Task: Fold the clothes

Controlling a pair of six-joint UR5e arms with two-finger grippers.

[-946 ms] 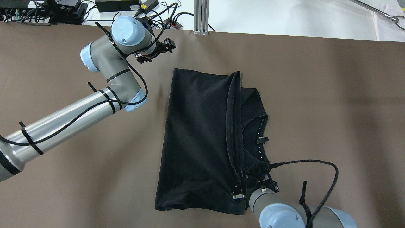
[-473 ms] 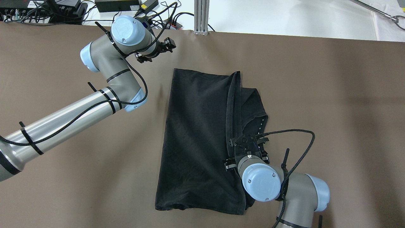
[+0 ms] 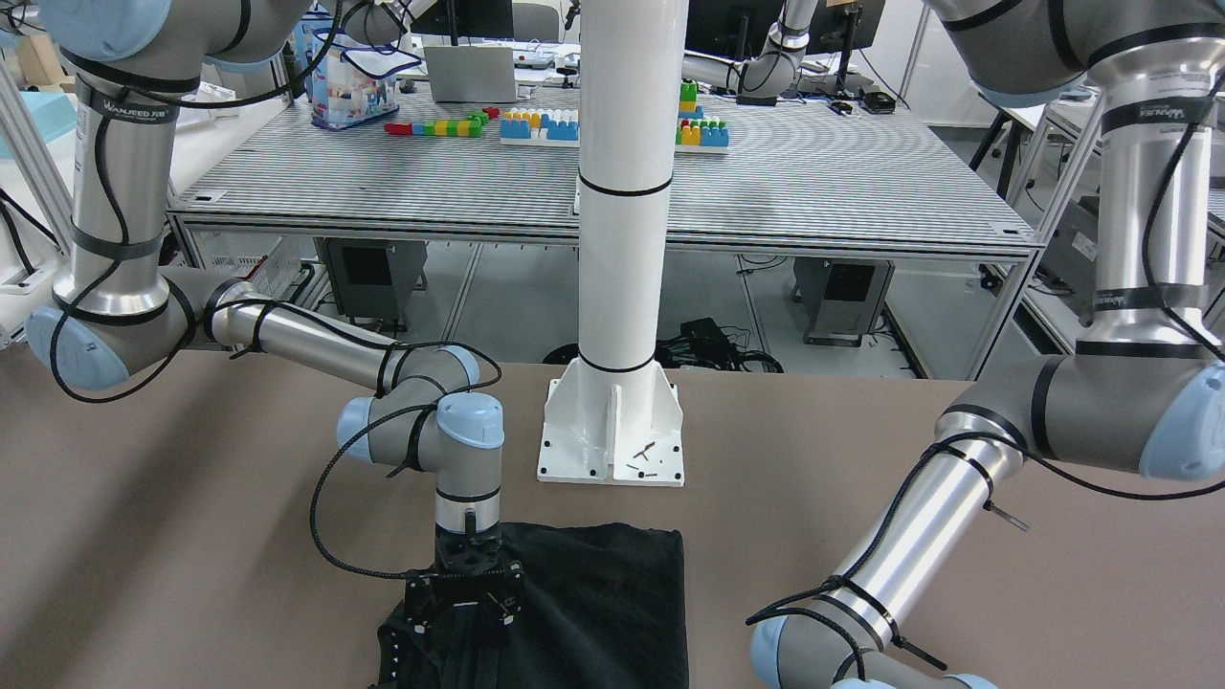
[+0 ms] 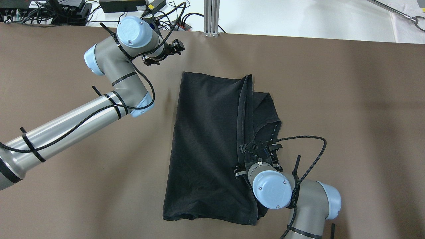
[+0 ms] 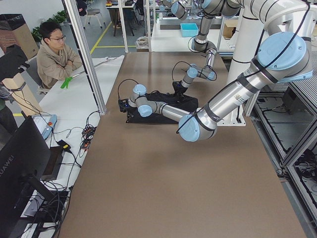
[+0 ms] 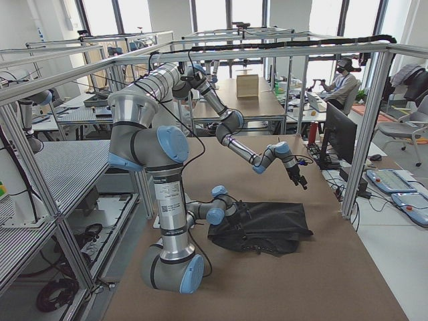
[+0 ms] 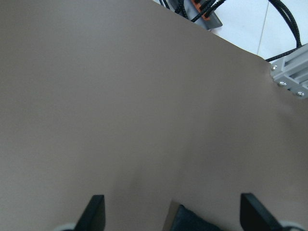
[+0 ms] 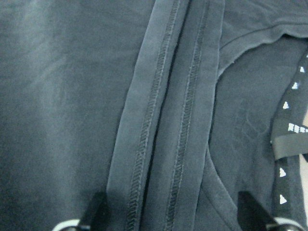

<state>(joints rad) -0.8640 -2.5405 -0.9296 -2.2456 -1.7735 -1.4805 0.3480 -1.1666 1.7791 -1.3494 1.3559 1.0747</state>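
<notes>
The clothes (image 4: 206, 146) are one black garment lying folded on the brown table, with a doubled hem running along its right side and a neck opening beside it. My right gripper (image 4: 258, 147) hangs open, pointing down over that hem near the collar. In the right wrist view the hem (image 8: 168, 120) fills the space between the wide-apart fingertips (image 8: 98, 211), and nothing is gripped. My left gripper (image 4: 164, 53) stands open over bare table just beyond the garment's far left corner (image 7: 192, 222). The right gripper (image 3: 464, 603) also shows in the front view, over the cloth (image 3: 603, 593).
A white pole on a base plate (image 3: 612, 440) stands behind the garment at the robot's side. An aluminium post (image 4: 211, 18) and cables with power boxes (image 4: 123, 5) line the far edge. A person (image 5: 54, 57) sits beyond that edge.
My right gripper has travelled from the garment's near edge forward along the hem to its middle, still open. The left arm and the garment have not moved.
</notes>
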